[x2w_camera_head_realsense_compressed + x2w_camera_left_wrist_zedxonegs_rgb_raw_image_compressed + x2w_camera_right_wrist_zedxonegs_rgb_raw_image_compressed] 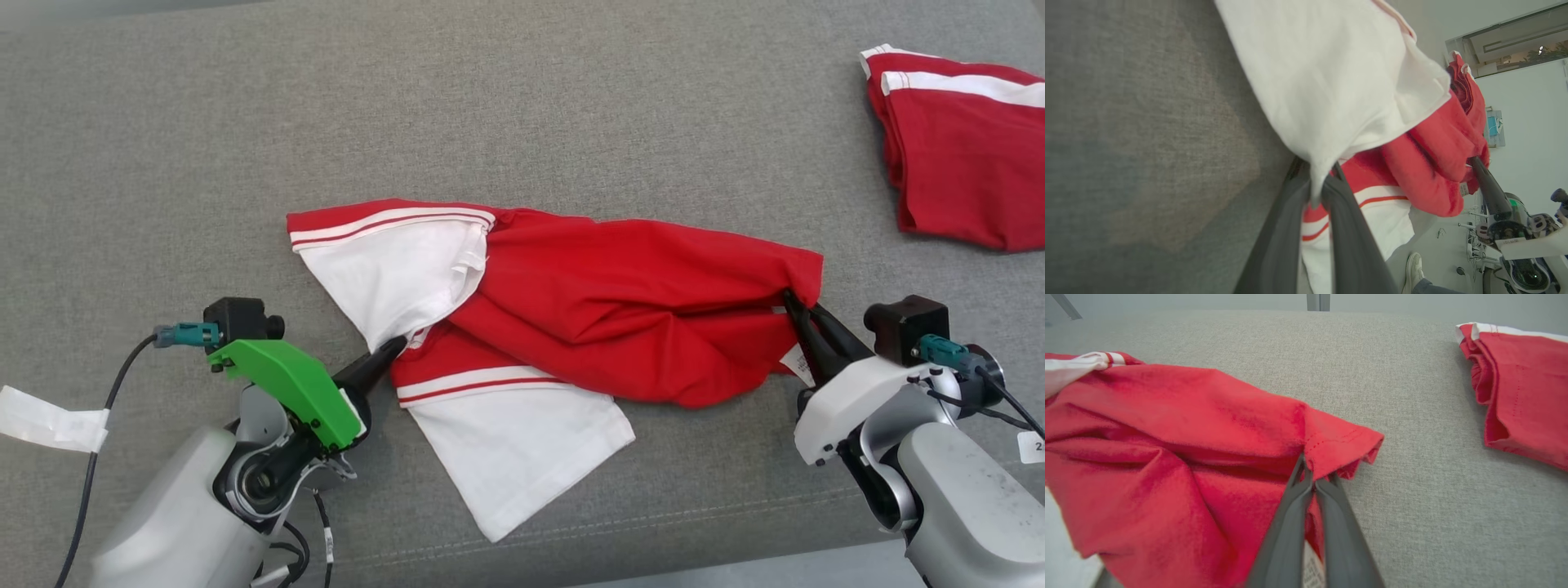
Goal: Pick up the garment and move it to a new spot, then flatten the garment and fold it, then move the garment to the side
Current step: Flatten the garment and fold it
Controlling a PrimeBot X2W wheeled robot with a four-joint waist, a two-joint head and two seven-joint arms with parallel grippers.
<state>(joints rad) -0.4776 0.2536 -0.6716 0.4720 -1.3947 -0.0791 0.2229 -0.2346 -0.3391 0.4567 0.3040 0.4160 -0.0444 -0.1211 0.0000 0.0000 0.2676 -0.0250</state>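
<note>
Head view: the shirt [620, 302] is held at 2 ends on the grey cushion [522, 106], white sleeve clamped by the left gripper [397, 345], red hem by the right gripper [793, 305].

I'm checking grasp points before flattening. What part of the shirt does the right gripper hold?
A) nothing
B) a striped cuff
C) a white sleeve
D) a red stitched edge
D: the right gripper has its fingers shut on a red stitched edge of the shirt; the white sleeve is what the left gripper pinches.
</note>
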